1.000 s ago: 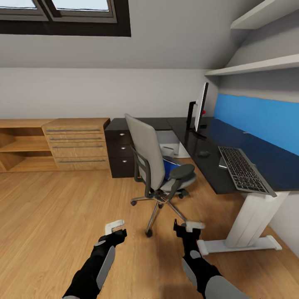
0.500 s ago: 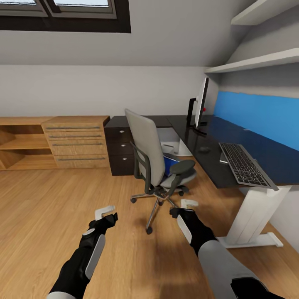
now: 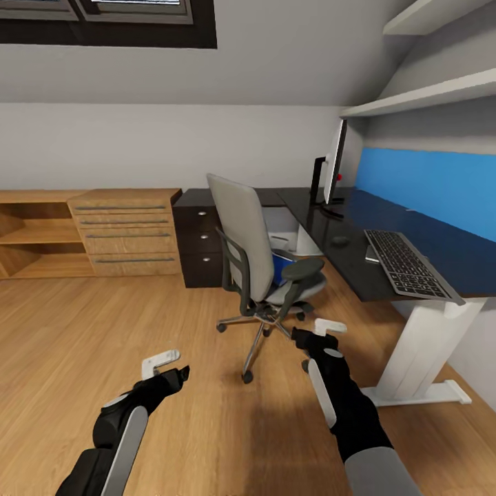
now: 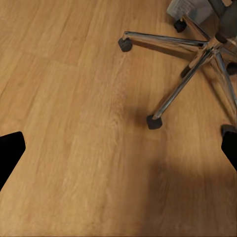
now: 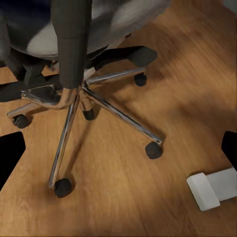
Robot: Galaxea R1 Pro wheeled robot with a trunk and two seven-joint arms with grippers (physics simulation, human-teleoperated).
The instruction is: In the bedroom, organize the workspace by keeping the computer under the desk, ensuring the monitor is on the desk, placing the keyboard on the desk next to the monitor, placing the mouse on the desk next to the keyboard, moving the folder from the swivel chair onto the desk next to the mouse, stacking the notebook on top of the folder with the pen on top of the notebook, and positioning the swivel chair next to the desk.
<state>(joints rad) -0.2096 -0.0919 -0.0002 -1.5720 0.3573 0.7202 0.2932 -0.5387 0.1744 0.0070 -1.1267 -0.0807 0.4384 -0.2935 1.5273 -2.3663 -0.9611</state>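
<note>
Your left gripper (image 3: pixel 164 365) hangs low over bare wooden floor (image 3: pixel 83 331), fingers spread wide with nothing between them; in its wrist view the dark fingertips sit at opposite edges, floor between. Your right gripper (image 3: pixel 318 334) is up near the swivel chair's (image 3: pixel 258 258) black armrest (image 3: pixel 303 270), not touching it. Its fingers are wide apart too, empty; its wrist view looks down on the chrome five-star base (image 5: pixel 86 106), the castors and the white desk foot (image 5: pixel 212 187).

The chair stands between you and the desk (image 3: pixel 358 241), grey back toward you, seat facing the desk's inner corner. The blue folder (image 3: pixel 279 269) is on the seat, mostly hidden by the backrest and armrest.

On the glossy black top, nearest you: the keyboard (image 3: pixel 408 265), running along the right wing. Just beyond its far end, the mouse (image 3: pixel 339 240), apart from it. Farther back, the monitor (image 3: pixel 334 169), seen edge-on on its stand, red dot low on the bezel. Blue back panel (image 3: pixel 427 186) behind.

Left of the desk: black drawer unit (image 3: pixel 200 241), then a wooden chest of drawers (image 3: pixel 124 231) and open shelving (image 3: pixel 34 234) against the wall.
</note>
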